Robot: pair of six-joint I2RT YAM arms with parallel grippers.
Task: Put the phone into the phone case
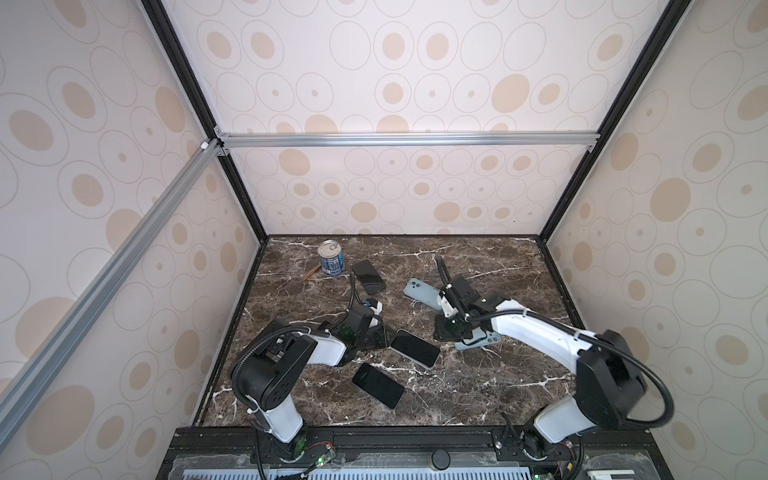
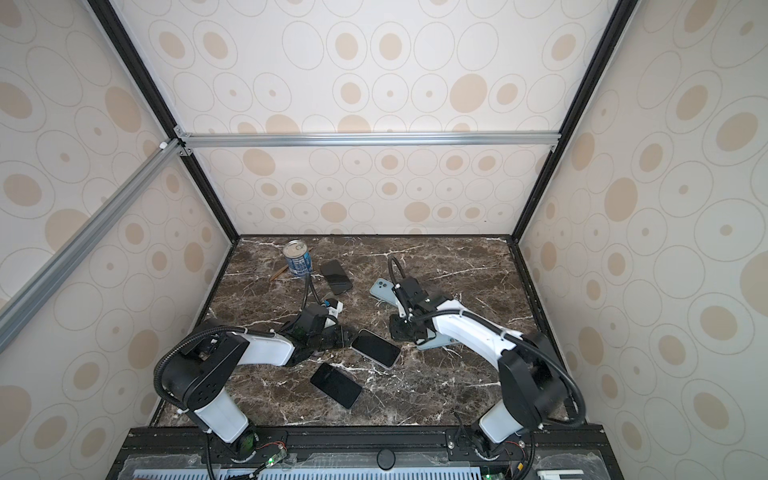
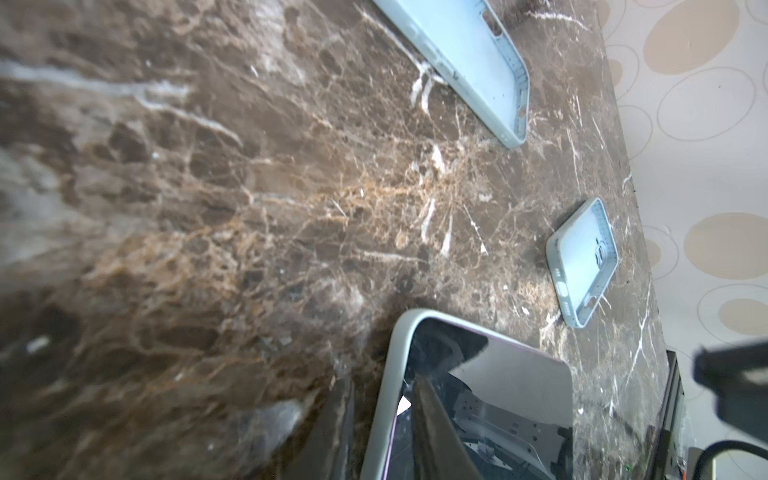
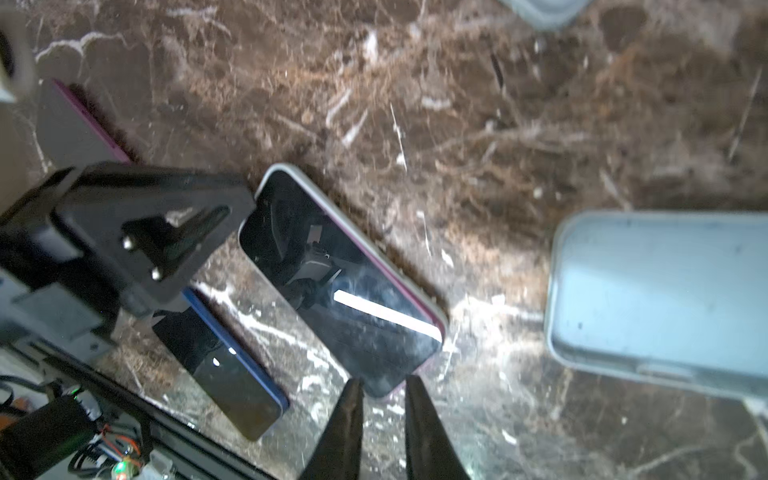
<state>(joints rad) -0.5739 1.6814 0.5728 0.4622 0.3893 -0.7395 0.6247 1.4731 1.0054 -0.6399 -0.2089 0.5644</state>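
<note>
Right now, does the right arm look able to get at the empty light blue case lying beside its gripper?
Probably yes. The light blue case lies flat and empty close beside the right gripper, whose jaws stand slightly apart, and nothing lies between gripper and case.

White-shelled arms [image 1: 540, 332] with black joints [image 1: 611, 374], ribbed black cables [image 1: 660, 399]; right tool [image 4: 384, 428] has tapered black fingers [image 4: 424, 436].

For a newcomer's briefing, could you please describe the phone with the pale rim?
On the dark marble tabletop, look to the middle, well in front of the tin can at the back left. The pale-rimmed phone lies there screen up. Only its black screen has a light frame; the bare black phone nearer the front edge and the dark phone beside the can have none.
</note>
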